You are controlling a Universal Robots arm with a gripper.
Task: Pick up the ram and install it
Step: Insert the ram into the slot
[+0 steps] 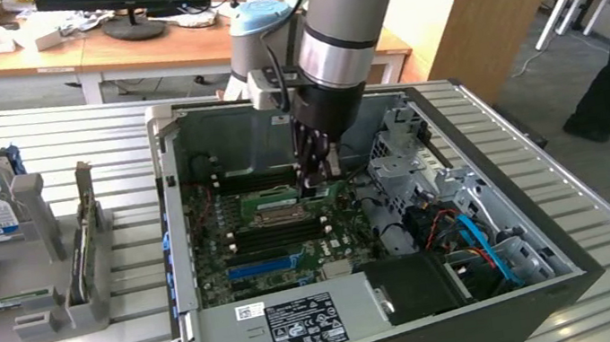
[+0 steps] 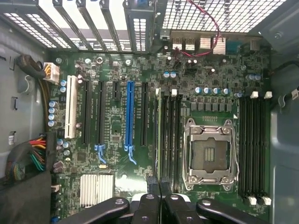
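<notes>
Near the middle of the exterior view, inside the open computer case [image 1: 174, 236], the tool [image 1: 313, 174] hangs low over the motherboard [image 1: 281, 256]. It is clenched on the ram [image 2: 158, 135], which the wrist view shows edge-on as a thin strip running along the black memory slots [image 2: 171, 140], just beside the CPU socket [image 2: 209, 151]. I judge the main danger to be misalignment. If the stick comes down slightly off the slot's line or tilted, pressing could bend the board or chip the slot. White latches [image 2: 174, 92] not swung back would block seating. So thin a grip may let the stick twist, and a sideways slip could strike the bare socket's pins.
</notes>
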